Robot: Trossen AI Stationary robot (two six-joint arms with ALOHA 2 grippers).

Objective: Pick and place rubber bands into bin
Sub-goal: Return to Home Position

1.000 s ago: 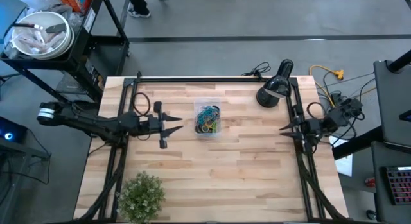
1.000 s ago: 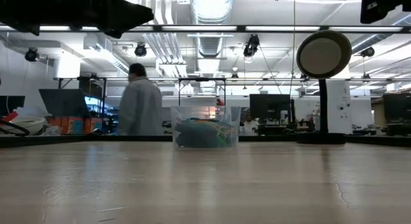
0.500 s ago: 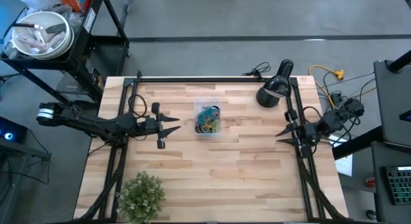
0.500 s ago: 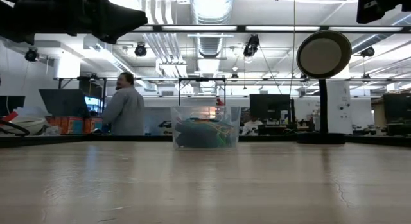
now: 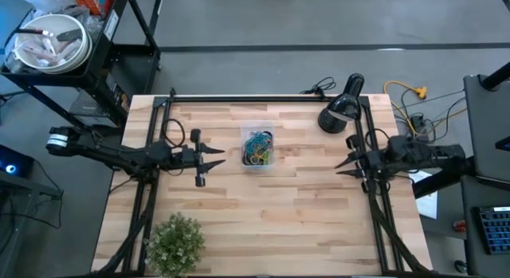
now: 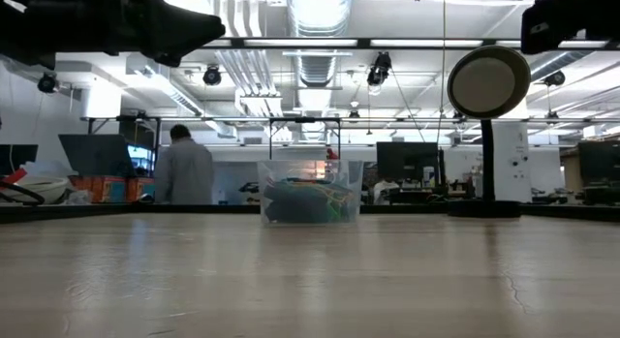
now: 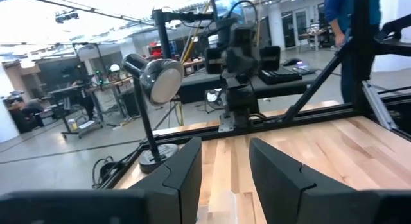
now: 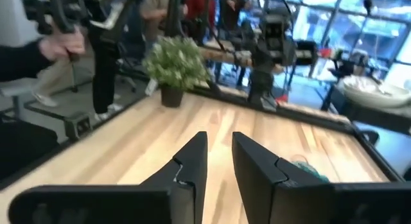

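The clear bin (image 5: 257,131) stands on the table's far middle, and the coloured rubber bands (image 5: 256,146) lie heaped inside it. In the low view the bin (image 6: 310,169) sits upright with the rubber bands (image 6: 308,204) at its bottom. My left gripper (image 5: 220,154) hovers open just left of the bin, pointing at it; its wrist view shows the left gripper (image 7: 225,176) above the wood. My right gripper (image 5: 338,166) is open over the table's right part, well clear of the bin. In the right wrist view the right gripper (image 8: 219,156) faces the table and the bin (image 8: 308,167).
A black desk lamp (image 5: 341,111) stands at the far right corner, with cables behind it. A potted plant (image 5: 175,242) sits at the near left corner. Bare wood lies between the bin and the near edge. A person (image 6: 184,169) walks in the room behind.
My right arm has swung level and its gripper has moved a little toward the table's left and near edge. My left gripper has barely moved. The person in the room behind has walked left.
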